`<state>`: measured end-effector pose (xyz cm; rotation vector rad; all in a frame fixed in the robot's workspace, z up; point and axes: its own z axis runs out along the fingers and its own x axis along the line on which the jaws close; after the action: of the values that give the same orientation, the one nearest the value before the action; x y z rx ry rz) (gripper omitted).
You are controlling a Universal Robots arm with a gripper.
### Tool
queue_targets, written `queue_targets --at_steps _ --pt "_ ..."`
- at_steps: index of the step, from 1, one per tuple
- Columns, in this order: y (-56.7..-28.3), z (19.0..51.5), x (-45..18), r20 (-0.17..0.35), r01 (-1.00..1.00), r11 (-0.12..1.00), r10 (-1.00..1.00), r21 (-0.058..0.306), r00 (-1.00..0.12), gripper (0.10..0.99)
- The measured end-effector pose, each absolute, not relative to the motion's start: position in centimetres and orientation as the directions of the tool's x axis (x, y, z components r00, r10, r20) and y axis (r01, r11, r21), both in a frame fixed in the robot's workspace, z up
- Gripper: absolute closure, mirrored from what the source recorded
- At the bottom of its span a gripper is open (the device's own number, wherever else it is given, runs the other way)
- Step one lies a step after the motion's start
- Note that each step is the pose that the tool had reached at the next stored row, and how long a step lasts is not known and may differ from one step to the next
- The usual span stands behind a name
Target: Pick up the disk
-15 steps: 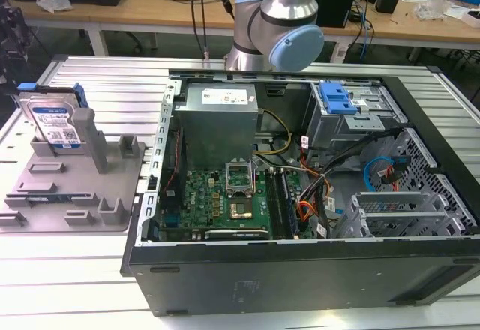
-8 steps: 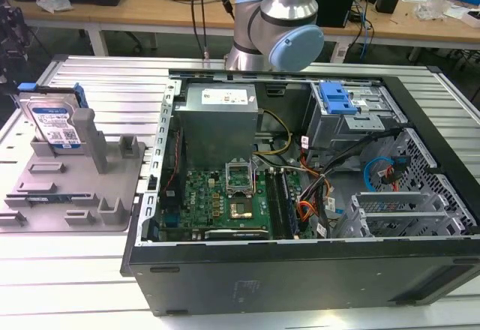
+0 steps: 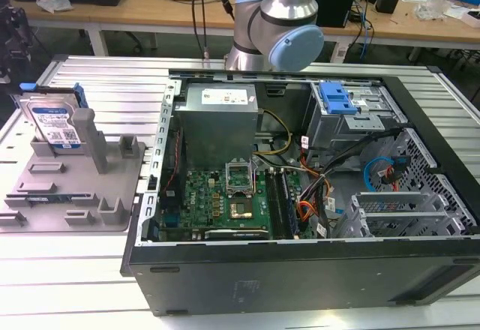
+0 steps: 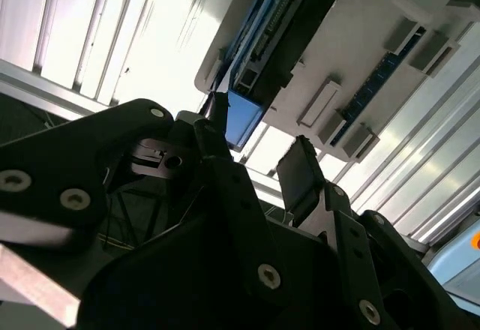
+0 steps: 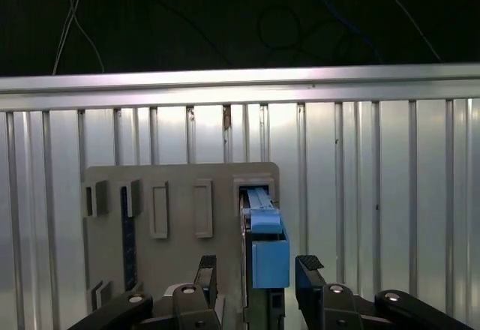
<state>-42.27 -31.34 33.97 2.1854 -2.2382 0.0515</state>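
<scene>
The disk (image 3: 51, 124) stands on edge in a slot of the grey fixture plate (image 3: 75, 195) at the exterior view's left, its white-and-blue label facing out and its blue rails along the sides. In the first wrist view I look down on the disk's (image 5: 262, 225) thin top edge and blue rail, which lies in line with the gap of my gripper (image 5: 257, 270). The gripper is open, with one black finger on each side of that line and nothing held. The second wrist view shows the gripper (image 4: 259, 150) close to the disk (image 4: 285, 30).
An open computer case (image 3: 300, 195) takes up the middle and the exterior view's right, with a blue-handled drive cage (image 3: 336, 99) inside. The arm (image 3: 274, 22) rises behind it. The ribbed metal table (image 3: 82, 75) carries everything, and wooden benches stand behind.
</scene>
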Motion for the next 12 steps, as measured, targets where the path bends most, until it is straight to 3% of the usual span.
queue_targets --at_steps 12 --pt "-31.1 32.6 -42.2 0.032 -1.000 0.024 -0.999 -0.014 -0.024 0.545"
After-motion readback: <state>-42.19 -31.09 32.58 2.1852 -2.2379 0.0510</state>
